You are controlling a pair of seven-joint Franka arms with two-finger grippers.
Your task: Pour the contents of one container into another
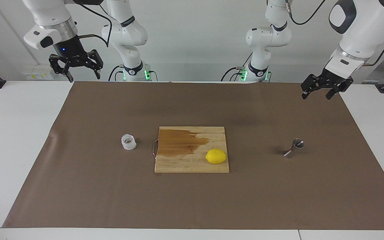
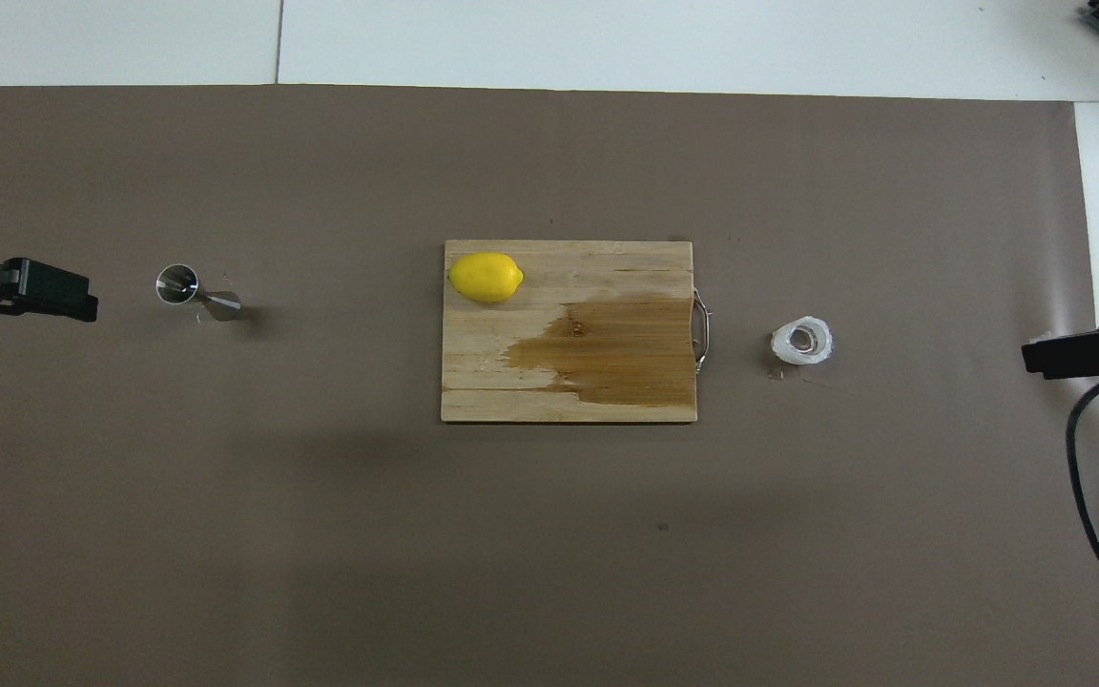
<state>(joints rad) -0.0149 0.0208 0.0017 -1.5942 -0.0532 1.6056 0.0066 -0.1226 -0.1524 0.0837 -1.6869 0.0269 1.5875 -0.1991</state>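
— Cup first: where does the glass cup sit?

— Upright on the brown mat, beside the handle end of the cutting board, toward the right arm's end of the table. From above, the glass cup shows its open mouth, apart from the board's metal handle.

— And the jigger?

— Standing on the mat toward the left arm's end, well apart from the board. It looks upright, with its top rim shining. In the overhead view the jigger is about level with the lemon.

— Lemon is on the board?

— Yes, the lemon lies on the board's corner that is farther from the robots and toward the jigger. A dark wet patch covers much of the board's other half.

— What are the claws doing?

— Right gripper hangs high over the mat's edge at its own end, fingers spread apart, holding nothing. Left gripper hangs over the mat's edge at its end, fingers also apart and empty. Neither touches a container. From above only dark tips show: left gripper near the jigger's side, right gripper at the mat's edge by the cup's side.
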